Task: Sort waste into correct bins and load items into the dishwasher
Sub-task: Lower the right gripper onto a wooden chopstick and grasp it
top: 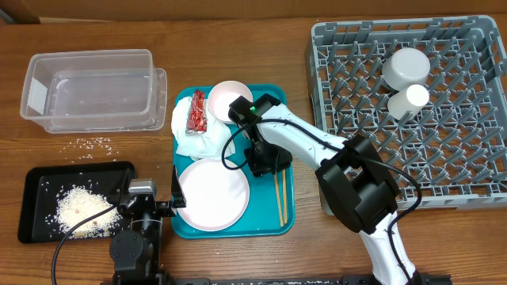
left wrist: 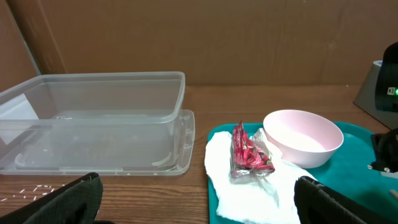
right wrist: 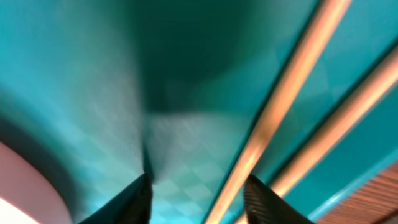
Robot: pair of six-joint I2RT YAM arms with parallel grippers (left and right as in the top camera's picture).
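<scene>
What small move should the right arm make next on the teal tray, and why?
Probably close the right gripper. Its jaws stand apart, low over the teal tray, and one chopstick runs between them, close to one finger; the second chopstick lies outside.

Teal tray (top: 263, 215) (left wrist: 356, 188) (right wrist: 199, 62) sits flat at centre of the wooden table (top: 238, 39) (left wrist: 249, 102). Rice heap (top: 81, 207) lies near left. Loose grains (top: 93, 143) are scattered on the table just beyond it, apart from the heap. Brown cardboard wall (left wrist: 217, 37) stands along the far edge.
</scene>
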